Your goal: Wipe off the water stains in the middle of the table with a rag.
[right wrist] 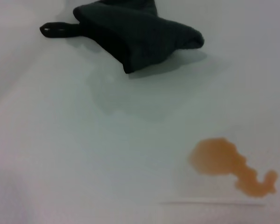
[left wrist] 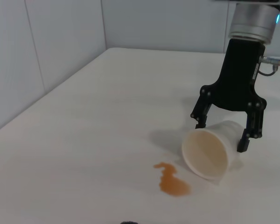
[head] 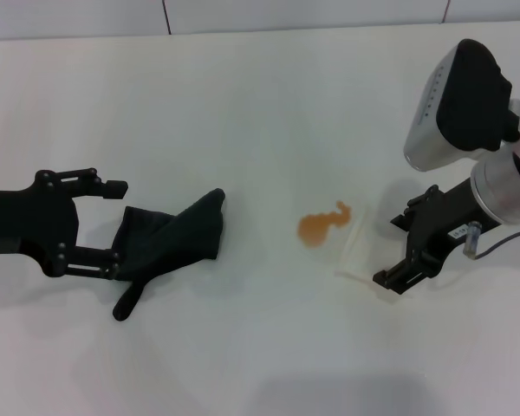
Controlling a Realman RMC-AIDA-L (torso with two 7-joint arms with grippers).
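Note:
The orange-brown water stains sit mid-table; they also show in the left wrist view and the right wrist view. The dark rag lies crumpled to their left, with a narrow tail toward the front; it also shows in the right wrist view. My left gripper is open, well above the table, its fingertips over the rag's left end. My right gripper is open and straddles a white paper cup lying on its side just right of the stains.
The cup's mouth faces the stains, a short gap from them. A grey wall runs along the table's far edge. The right arm's bulky wrist hangs above the table's right side.

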